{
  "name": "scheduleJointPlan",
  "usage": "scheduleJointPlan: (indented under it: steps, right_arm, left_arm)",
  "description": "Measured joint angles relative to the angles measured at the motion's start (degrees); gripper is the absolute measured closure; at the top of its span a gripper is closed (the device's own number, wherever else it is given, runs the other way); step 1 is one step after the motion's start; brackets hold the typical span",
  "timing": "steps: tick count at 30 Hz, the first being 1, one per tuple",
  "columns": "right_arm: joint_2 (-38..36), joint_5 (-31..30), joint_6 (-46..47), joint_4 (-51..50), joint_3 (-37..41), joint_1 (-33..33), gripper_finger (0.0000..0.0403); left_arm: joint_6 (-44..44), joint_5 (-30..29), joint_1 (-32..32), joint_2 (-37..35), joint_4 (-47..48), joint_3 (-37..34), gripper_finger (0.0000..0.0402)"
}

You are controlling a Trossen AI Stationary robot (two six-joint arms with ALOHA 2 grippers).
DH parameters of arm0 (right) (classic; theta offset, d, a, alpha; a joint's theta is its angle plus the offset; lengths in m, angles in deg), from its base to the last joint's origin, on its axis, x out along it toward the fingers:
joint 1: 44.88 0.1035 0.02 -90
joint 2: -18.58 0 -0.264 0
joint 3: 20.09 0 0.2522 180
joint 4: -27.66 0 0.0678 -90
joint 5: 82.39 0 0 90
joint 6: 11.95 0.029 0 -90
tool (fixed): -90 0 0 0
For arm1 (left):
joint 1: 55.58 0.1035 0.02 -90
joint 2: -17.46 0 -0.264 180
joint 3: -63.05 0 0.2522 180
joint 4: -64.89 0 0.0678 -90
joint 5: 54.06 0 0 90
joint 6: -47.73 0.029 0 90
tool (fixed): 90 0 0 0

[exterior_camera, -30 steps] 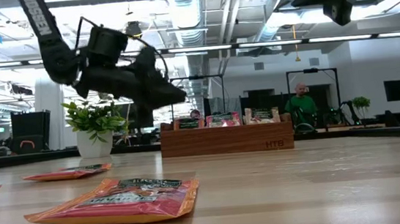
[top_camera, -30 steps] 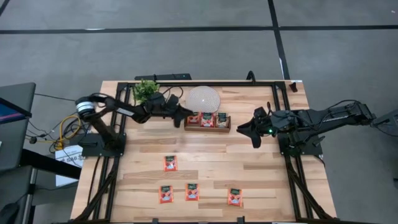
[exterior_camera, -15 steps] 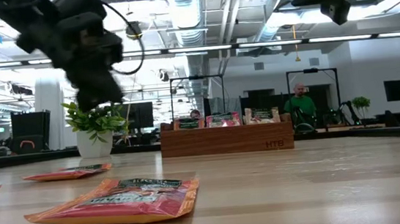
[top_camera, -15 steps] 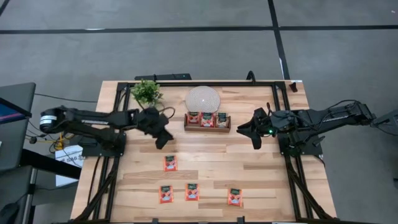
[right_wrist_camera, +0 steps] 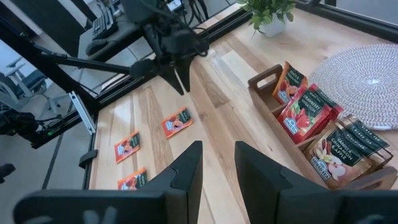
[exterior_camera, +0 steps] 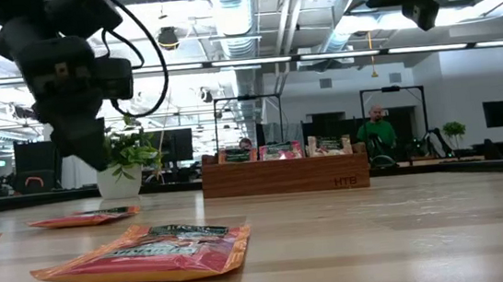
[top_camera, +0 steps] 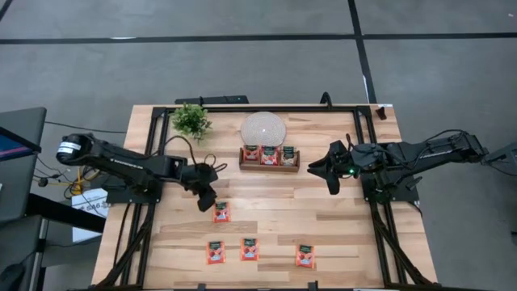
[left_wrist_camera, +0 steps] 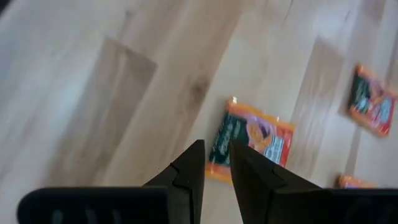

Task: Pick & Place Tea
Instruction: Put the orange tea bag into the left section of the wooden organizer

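Note:
Several red-orange tea sachets lie flat on the table: one (top_camera: 220,212) mid-table and three nearer the front edge (top_camera: 215,252), (top_camera: 250,249), (top_camera: 304,256). Several more stand in the brown wooden tray (top_camera: 269,166). My left gripper (top_camera: 206,199) hangs above the table, tipped down, just left of the mid-table sachet (left_wrist_camera: 252,142). Its fingers (left_wrist_camera: 216,149) are narrowly open with nothing between them. My right gripper (top_camera: 325,176) hovers high, right of the tray, narrowly open (right_wrist_camera: 217,155) and empty.
A round white woven disc (top_camera: 264,129) lies behind the tray, and a small potted plant (top_camera: 191,120) stands at the far left. Black frame rails run along both table sides. Bare wood lies between the tray and the loose sachets. People sit in the room behind.
My left gripper has swung away from the tray's left end, toward the table's near edge, and tipped from nearly level to pointing steeply down. It now hangs beside the mid-table sachet. Its finger gap looks the same. No sachet has moved.

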Motion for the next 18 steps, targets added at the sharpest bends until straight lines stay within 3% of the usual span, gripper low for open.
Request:
scheduleJointPlan:
  steps: [10,18]
  right_arm:
    - [1.76,-0.02,-3.38,1.21,-0.03,0.22,0.0317]
    - [2.36,-0.37,-6.01,-1.07,0.00,0.22,0.0317]
  left_arm:
    - [2.02,-4.91,-4.40,9.96,0.83,5.05,0.0335]
    - [0.19,-4.79,-4.45,10.75,0.90,5.44,0.0335]
